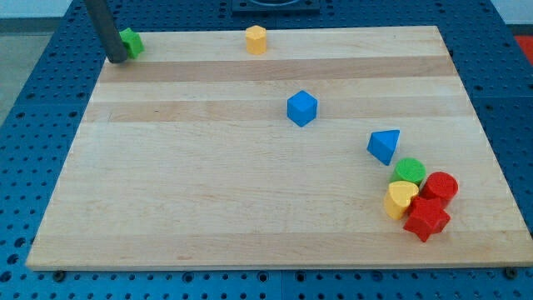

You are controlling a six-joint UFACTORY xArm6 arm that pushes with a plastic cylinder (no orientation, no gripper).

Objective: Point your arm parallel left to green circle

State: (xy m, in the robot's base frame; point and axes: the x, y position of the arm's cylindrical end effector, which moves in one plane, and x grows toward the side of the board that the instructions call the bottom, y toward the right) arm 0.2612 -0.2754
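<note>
The green circle (409, 171) is a round green block near the view's lower right, touching a red round block (440, 187) and a yellow heart-shaped block (400, 200). My tip (117, 59) is at the board's top left corner, far to the left of and above the green circle. It stands right beside a green block (131, 42) whose shape is partly hidden by the rod.
A red star block (426, 219) lies below the cluster. A blue triangle block (384, 146) sits just up-left of the green circle. A blue cube (302, 108) is near the middle. A yellow hexagon block (256, 39) is at the top edge of the wooden board (208, 192).
</note>
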